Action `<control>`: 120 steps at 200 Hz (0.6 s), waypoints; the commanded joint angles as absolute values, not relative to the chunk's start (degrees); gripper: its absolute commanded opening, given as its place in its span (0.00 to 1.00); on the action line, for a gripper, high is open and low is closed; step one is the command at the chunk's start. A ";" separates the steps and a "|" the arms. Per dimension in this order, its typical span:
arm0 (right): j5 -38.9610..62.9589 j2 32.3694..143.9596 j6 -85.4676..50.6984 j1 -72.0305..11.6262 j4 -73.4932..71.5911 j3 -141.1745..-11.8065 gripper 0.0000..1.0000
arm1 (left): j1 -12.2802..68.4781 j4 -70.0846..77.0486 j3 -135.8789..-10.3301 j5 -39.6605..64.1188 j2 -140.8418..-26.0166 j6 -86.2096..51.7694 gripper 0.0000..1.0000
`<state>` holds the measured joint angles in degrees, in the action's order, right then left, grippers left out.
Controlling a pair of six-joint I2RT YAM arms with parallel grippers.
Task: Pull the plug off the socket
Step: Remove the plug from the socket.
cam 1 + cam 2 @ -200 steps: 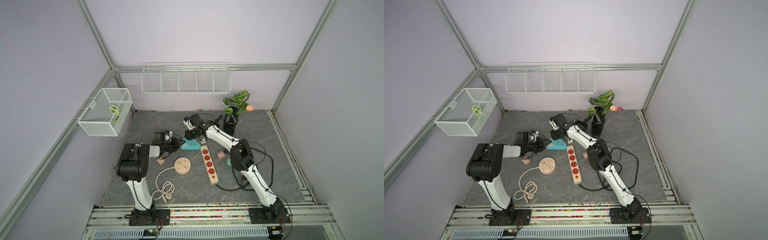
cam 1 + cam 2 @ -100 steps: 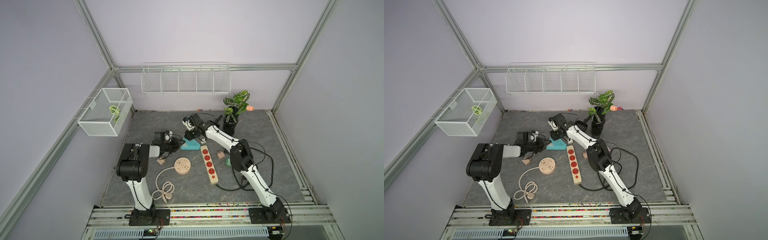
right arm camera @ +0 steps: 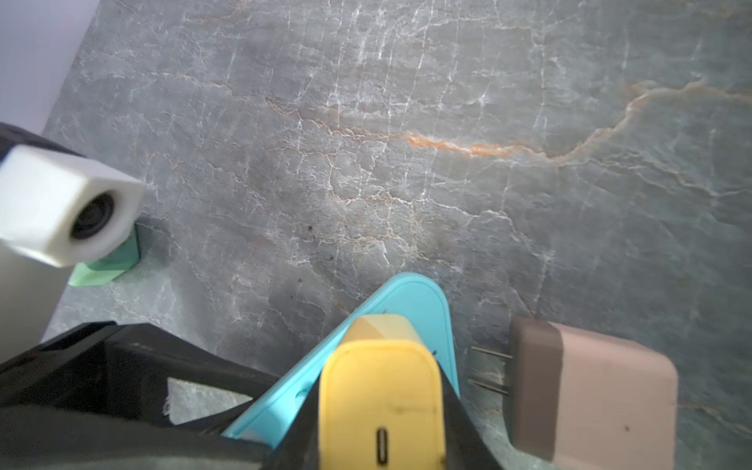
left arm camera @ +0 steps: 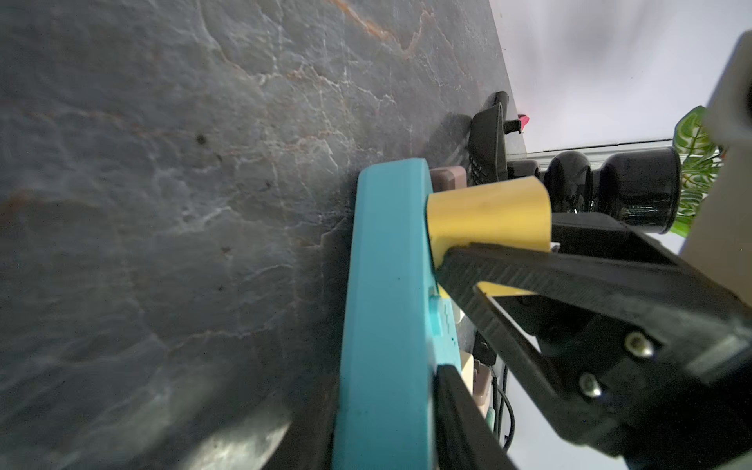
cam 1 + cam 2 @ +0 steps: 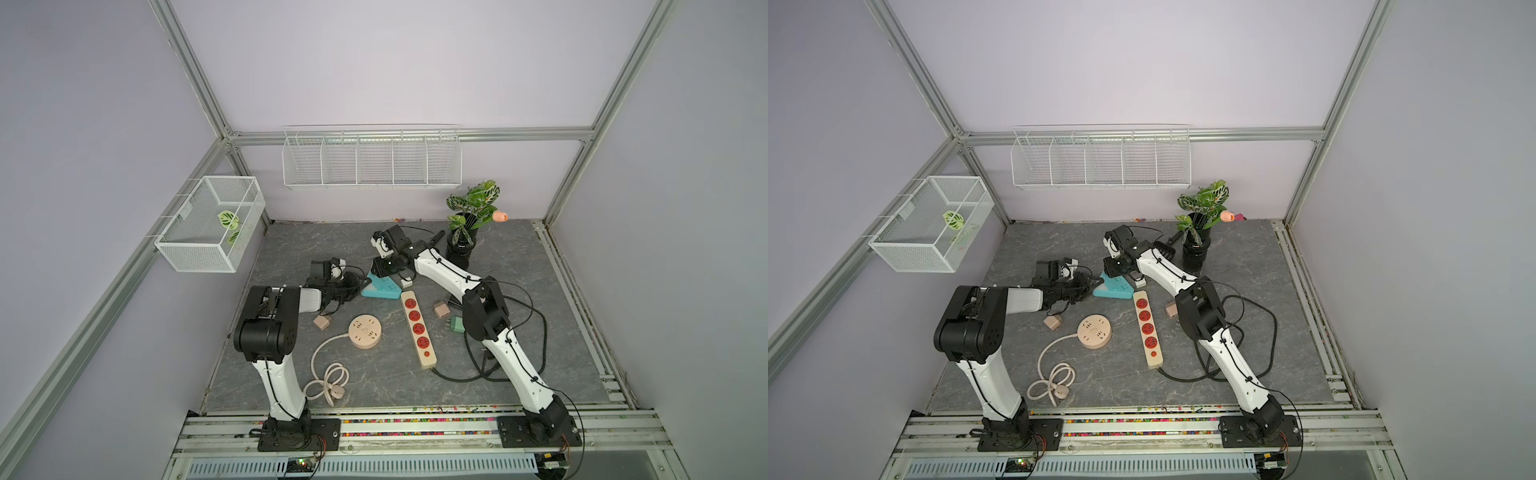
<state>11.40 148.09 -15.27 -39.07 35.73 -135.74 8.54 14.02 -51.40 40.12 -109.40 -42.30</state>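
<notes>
The socket is a teal triangular block on the grey stone table. A yellow plug stands in its top face, seated against it. My right gripper comes down from above and is shut on the yellow plug, with a black finger on each side. From the left, my left gripper is shut on the socket's edge. One of its fingers lies on the socket's top face.
A pink-brown adapter lies right beside the socket, prongs toward it. Nearby are a red-and-beige power strip, a round beige socket with a coiled cord, loose adapters, black cables and a potted plant.
</notes>
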 commanded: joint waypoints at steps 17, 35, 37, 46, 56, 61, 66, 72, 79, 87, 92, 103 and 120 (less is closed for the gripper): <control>8.68 139.81 -4.65 -41.68 40.56 -140.63 0.00 | 8.17 -3.45 -48.20 21.73 -116.49 -40.84 0.00; 7.57 138.92 -3.51 -41.58 41.40 -140.56 0.00 | 8.22 -4.02 -48.55 21.40 -116.53 -40.52 0.00; 7.60 138.73 -3.69 -41.57 41.35 -140.45 0.00 | 8.18 -4.10 -48.52 21.41 -116.54 -40.52 0.00; 8.52 138.03 -5.28 -41.08 40.54 -139.92 0.00 | 8.20 -4.13 -48.57 21.22 -116.51 -40.51 0.00; 11.86 137.09 -10.10 -39.86 37.78 -138.10 0.00 | 8.26 -4.20 -48.63 21.09 -116.47 -40.36 0.00; 13.73 136.65 -13.03 -38.88 35.86 -136.76 0.00 | 8.26 -4.17 -48.62 21.05 -116.54 -40.36 0.00; 14.86 136.16 -16.06 -38.19 34.13 -135.55 0.00 | 8.26 -4.22 -48.66 21.05 -116.50 -40.31 0.00; 15.61 135.76 -18.53 -37.55 32.69 -134.46 0.00 | 8.26 -4.22 -48.63 20.96 -116.47 -40.32 0.00; 15.82 135.71 -19.80 -37.44 32.26 -134.20 0.00 | 8.26 -4.29 -48.59 20.93 -116.39 -40.38 0.00; 15.74 136.39 -19.48 -37.73 34.01 -135.86 0.00 | 8.26 -4.47 -48.52 20.71 -116.15 -40.58 0.00; 15.58 136.92 -19.05 -37.95 35.67 -137.27 0.00 | 8.26 -4.50 -48.37 20.41 -115.94 -40.69 0.00; 14.51 137.68 -18.50 -38.14 37.92 -138.81 0.00 | 8.28 -4.61 -48.40 20.30 -115.84 -40.55 0.00; 11.65 135.73 -18.28 -38.21 37.02 -135.23 0.00 | 8.26 -4.32 -48.49 20.88 -116.15 -40.68 0.00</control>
<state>13.10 137.03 -16.34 -37.80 36.03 -138.15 8.75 13.23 -52.29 40.21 -109.89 -41.89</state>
